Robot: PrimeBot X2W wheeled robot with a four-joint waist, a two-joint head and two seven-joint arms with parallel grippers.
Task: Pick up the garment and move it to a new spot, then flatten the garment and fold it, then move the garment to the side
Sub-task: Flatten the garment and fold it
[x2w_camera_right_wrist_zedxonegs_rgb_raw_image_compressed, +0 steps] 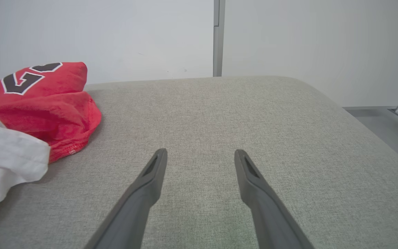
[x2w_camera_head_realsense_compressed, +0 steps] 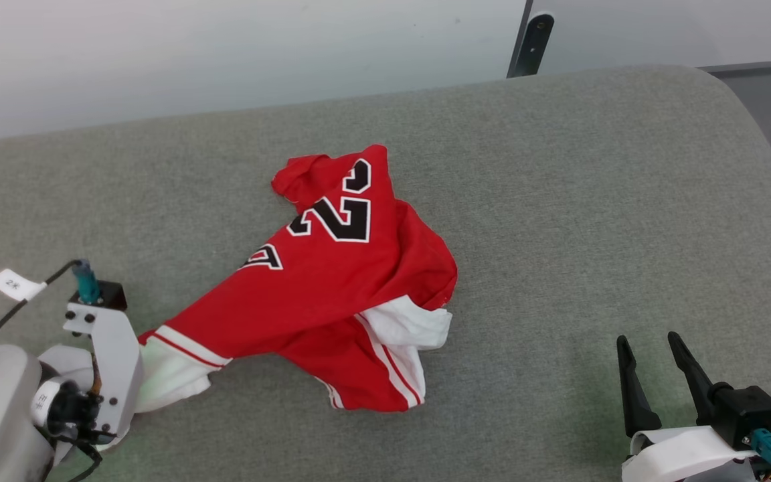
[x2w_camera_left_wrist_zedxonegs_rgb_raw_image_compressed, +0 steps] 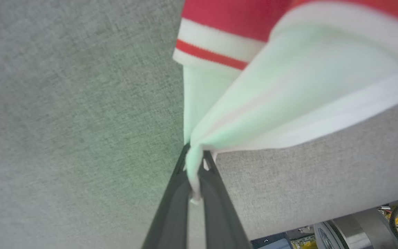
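Observation:
The garment (x2w_camera_head_realsense_compressed: pixel 332 281), a red jersey with white sleeves, striped trim and black white-outlined numbers, lies crumpled in the middle of the grey table (x2w_camera_head_realsense_compressed: pixel 593 201). One white sleeve (x2w_camera_head_realsense_compressed: pixel 171 375) is stretched toward the lower left, where my left arm's wrist covers its end. In the left wrist view my left gripper (x2w_camera_left_wrist_zedxonegs_rgb_raw_image_compressed: pixel 195 155) is shut on a pinch of that white sleeve (x2w_camera_left_wrist_zedxonegs_rgb_raw_image_compressed: pixel 288 97). My right gripper (x2w_camera_head_realsense_compressed: pixel 650 345) rests open at the lower right, well clear of the garment (x2w_camera_right_wrist_zedxonegs_rgb_raw_image_compressed: pixel 43 100), with bare cloth between its fingers (x2w_camera_right_wrist_zedxonegs_rgb_raw_image_compressed: pixel 157 166).
The grey padded table curves off at its right edge (x2w_camera_head_realsense_compressed: pixel 767 154), with floor beyond. A white wall (x2w_camera_head_realsense_compressed: pixel 225 47) and a dark upright post (x2w_camera_head_realsense_compressed: pixel 531 43) stand behind the far edge. A tagged cable (x2w_camera_head_realsense_compressed: pixel 17 284) runs off my left wrist.

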